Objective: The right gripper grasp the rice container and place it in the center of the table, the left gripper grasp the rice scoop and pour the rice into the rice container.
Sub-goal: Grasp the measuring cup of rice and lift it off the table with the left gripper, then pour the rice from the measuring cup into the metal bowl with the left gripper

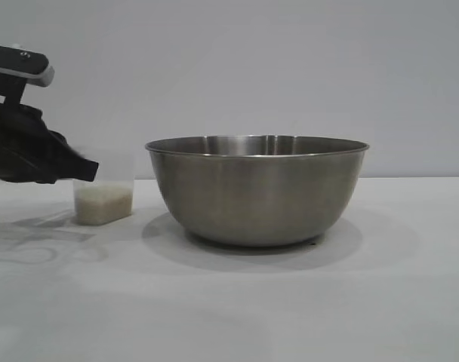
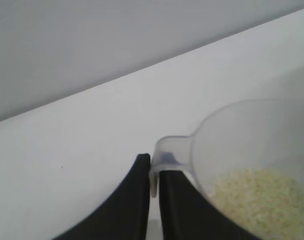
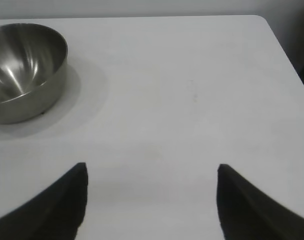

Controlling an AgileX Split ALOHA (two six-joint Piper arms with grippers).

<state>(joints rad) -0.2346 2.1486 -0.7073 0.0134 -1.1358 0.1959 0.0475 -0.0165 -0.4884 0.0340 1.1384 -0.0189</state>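
Steel rice container (image 1: 257, 192) unlabelled; left gripper (image 2: 153, 172) clamps rice scoop (image 2: 252, 150) handle, right gripper (image 3: 151, 200) spread

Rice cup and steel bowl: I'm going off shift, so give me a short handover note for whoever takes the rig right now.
Left end effector: shut on the handle of the rice cup, which stands upright on the table to the left of the bowl.
Right end effector: open, holding nothing, over bare table away from the bowl.
Steel bowl: standing near the table's middle, released.
Rice: all in the cup.
Done: bowl placed, cup handle gripped.
Left: lift the cup, carry it over the bowl and tip the rice in.
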